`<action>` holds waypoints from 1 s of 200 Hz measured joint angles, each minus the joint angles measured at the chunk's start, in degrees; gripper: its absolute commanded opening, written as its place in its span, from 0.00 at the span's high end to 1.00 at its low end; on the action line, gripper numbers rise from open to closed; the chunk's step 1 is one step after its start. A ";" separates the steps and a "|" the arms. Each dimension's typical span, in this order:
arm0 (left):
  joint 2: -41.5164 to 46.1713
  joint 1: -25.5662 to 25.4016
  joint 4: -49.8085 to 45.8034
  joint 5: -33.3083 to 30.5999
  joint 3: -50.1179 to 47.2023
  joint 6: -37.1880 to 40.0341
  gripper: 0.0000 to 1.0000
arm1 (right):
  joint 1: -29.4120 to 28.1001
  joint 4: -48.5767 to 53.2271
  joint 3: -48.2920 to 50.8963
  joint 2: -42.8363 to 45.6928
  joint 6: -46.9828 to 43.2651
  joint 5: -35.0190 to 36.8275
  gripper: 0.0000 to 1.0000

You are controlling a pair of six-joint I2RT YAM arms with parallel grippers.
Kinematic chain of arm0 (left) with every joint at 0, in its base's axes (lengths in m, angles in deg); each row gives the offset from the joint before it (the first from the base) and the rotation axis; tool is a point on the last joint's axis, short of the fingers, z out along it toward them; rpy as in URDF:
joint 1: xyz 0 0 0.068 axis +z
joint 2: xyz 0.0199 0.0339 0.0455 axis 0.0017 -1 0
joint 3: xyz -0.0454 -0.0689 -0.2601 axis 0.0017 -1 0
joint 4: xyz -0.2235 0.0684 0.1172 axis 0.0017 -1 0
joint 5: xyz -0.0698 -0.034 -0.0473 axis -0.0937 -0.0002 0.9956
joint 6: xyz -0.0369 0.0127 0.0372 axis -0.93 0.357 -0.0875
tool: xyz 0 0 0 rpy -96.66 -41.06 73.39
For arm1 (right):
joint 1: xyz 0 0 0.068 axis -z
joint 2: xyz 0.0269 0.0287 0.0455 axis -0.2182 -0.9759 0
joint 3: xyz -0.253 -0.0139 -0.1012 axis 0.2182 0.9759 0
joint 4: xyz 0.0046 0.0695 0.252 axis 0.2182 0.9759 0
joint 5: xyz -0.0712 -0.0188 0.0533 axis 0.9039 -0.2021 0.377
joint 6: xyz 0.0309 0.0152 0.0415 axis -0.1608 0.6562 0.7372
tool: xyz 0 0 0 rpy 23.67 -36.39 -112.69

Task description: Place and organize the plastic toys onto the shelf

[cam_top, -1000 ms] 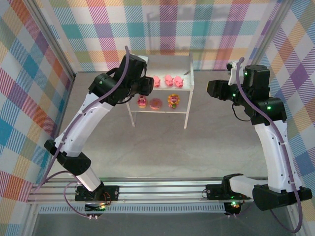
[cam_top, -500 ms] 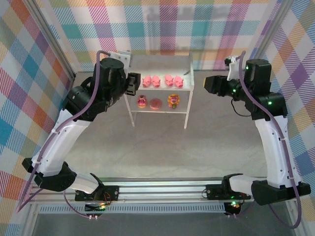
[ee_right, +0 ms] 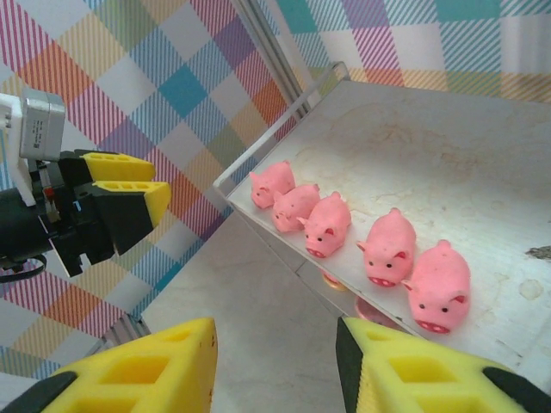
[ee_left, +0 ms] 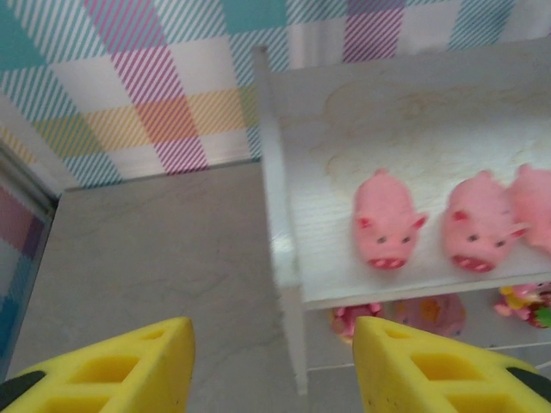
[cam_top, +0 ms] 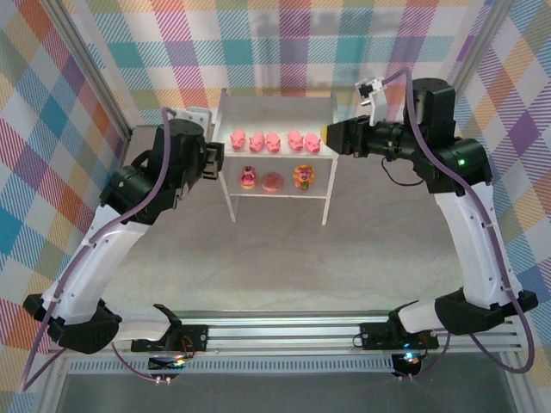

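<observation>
Evidently final check: toys (cam_top: 273, 141) on shelf (cam_top: 275, 112); left gripper (ee_left: 274, 357) at its nine o'clock, right gripper (ee_right: 275, 357) at three, both gape empty; you should retract

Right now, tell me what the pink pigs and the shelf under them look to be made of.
Pink pigs: likely soft moulded plastic or rubber; the bodies are smooth, evenly coloured and rounded, with a dull sheen.
Shelf: looks like white painted or laminated board with a matte finish; the top shows faint grain lines and pale brownish scuffs. The look leaves open which of the two it is.
</observation>
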 measured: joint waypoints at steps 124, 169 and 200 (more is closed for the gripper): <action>3.74 10.29 3.26 13.16 -8.76 -2.32 0.48 | -12.50 12.52 -29.68 -26.97 -4.33 9.75 0.64; 3.63 11.58 4.46 15.85 -9.27 -2.58 0.48 | -14.01 12.76 -30.36 -29.03 -4.33 10.56 0.63; 3.63 12.92 4.46 16.92 -9.92 -2.73 0.48 | -14.95 12.57 -31.93 -30.12 -4.33 10.75 0.63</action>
